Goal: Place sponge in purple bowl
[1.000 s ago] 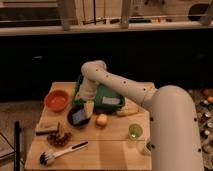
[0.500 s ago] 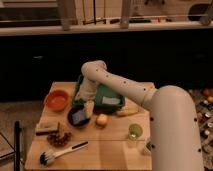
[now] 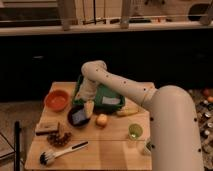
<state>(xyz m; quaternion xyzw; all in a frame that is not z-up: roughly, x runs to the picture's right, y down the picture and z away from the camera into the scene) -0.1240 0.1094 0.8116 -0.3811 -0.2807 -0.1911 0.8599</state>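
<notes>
The sponge (image 3: 77,118) lies inside the purple bowl (image 3: 69,115). The gripper (image 3: 89,108) hangs over the bowl's right rim, jaws spread wide, holding nothing. Best move from here, I'd say: rise straight up, clear of the rim, no sideways nudge.

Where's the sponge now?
Sponge lies in the purple bowl, image-left on the table, beside the orange bowl; tool hangs open at its right rim.
</notes>
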